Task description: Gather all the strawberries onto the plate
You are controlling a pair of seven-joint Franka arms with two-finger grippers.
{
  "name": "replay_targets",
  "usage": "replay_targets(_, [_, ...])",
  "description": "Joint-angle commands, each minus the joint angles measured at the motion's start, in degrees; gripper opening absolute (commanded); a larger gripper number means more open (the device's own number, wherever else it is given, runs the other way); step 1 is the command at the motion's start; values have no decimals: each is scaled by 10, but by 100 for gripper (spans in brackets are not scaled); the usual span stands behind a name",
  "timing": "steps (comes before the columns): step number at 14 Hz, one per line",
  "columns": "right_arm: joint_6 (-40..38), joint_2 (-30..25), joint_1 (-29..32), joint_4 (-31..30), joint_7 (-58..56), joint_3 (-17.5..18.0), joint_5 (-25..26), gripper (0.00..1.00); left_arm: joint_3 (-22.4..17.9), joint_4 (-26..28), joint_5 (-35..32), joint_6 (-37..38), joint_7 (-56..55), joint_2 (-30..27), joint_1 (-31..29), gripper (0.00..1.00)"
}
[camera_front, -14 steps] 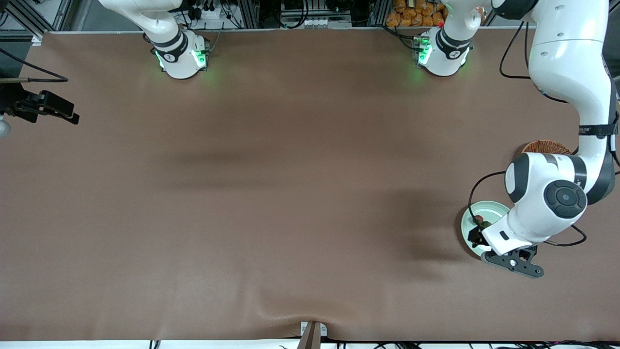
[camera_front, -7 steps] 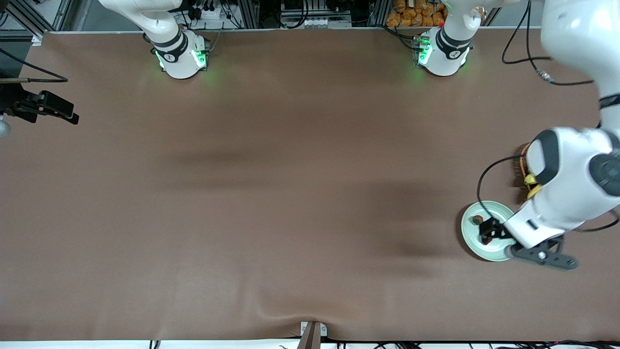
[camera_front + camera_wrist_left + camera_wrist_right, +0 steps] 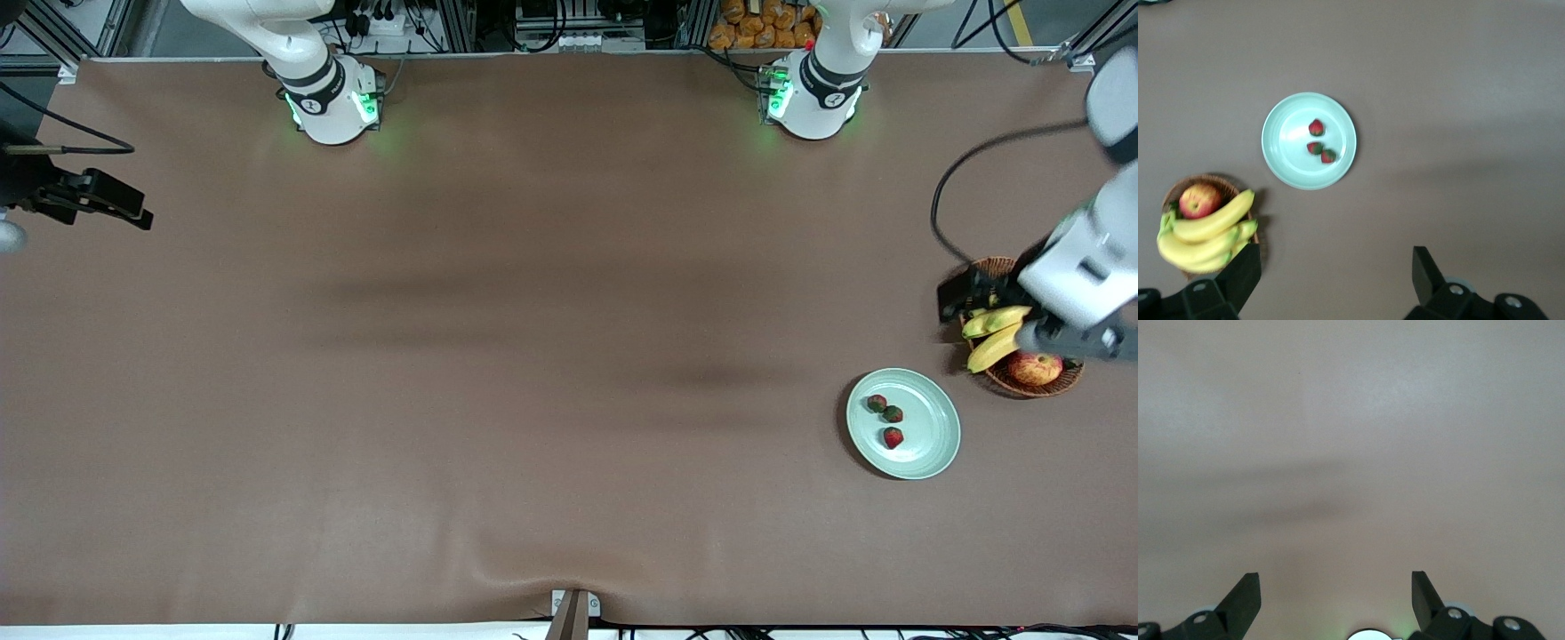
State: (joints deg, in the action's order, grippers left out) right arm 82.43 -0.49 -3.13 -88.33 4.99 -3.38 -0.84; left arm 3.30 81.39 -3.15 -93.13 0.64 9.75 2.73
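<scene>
The pale green plate [image 3: 929, 444] [image 3: 1288, 163] lies near the left arm's end of the table. Three strawberries lie on it: one [image 3: 877, 403] [image 3: 1329, 156], one [image 3: 893, 414] [image 3: 1315, 147] touching it, and one [image 3: 893, 436] [image 3: 1316, 127] a little apart, nearest the front camera. My left gripper [image 3: 958, 298] [image 3: 1336, 273] hangs high in the air over the basket's edge, open, with nothing between its fingers. My right gripper [image 3: 1336, 590] is also open and holds nothing, over bare table; that arm waits.
A brown wicker basket [image 3: 1009, 384] [image 3: 1201, 180] stands beside the plate, farther from the front camera. It holds bananas [image 3: 994, 333] [image 3: 1205, 230] and a red-yellow apple [image 3: 1034, 367] [image 3: 1198, 200]. The brown table cover [image 3: 533, 356] spreads toward the right arm's end.
My left gripper has risen off the plate and swung over to the basket. The third strawberry now lies uncovered on the plate. The right arm has not moved.
</scene>
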Motion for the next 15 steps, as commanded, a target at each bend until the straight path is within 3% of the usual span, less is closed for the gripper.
replay_targets(1, [-2, -4, -7, 0, 13, 0, 11, 100, -5, 79, 24, -3, -12, -71, 0, 100])
replay_targets(5, [1, -5, -6, 1, 13, -1, 11, 100, -11, 141, 41, -6, -13, -138, -1, 100])
replay_targets(15, [5, -10, -1, 1, -10, -4, 14, 100, -47, 97, 37, -48, -13, -103, 5, 100])
